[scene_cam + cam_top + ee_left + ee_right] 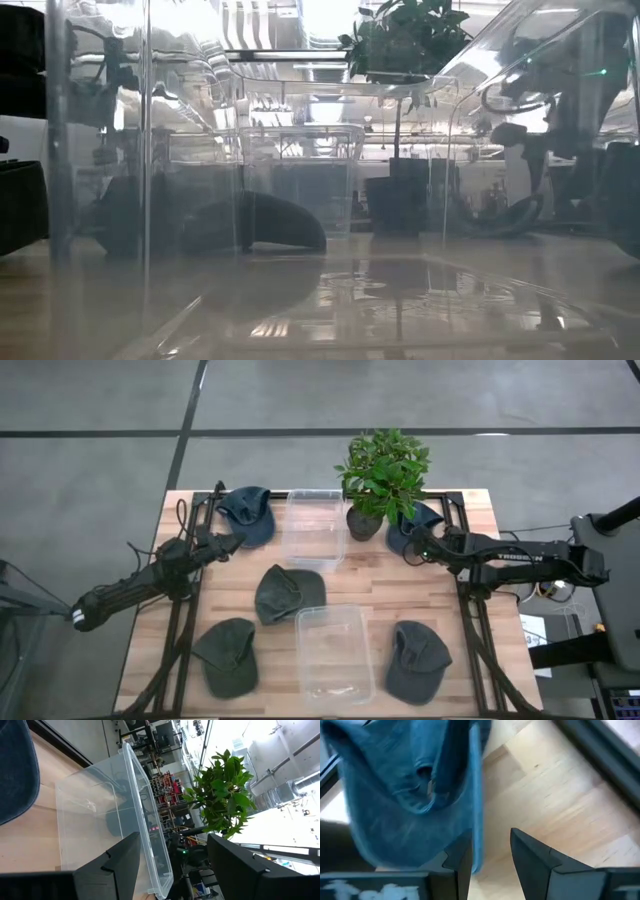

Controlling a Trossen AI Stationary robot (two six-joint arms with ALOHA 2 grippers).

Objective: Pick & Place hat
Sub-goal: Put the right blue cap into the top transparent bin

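Several caps lie on the wooden table: a blue hat at the far left, a second blue hat by the plant at the far right, a dark green one in the middle, a green one and a grey one near the front. My left gripper is open, just beside the far-left blue hat, facing a clear bin. My right gripper is open at the near edge of the second blue hat. My right gripper comes at the second blue hat steeply down from the table's right side. The hat's rim edge stands in the gap between the open fingers, close beside one finger. Whether that finger touches the rim I cannot tell.
A clear bin stands at the far middle and another at the near middle, filling the low view. A potted plant overhangs the right blue hat. Black frame rails run along both table sides.
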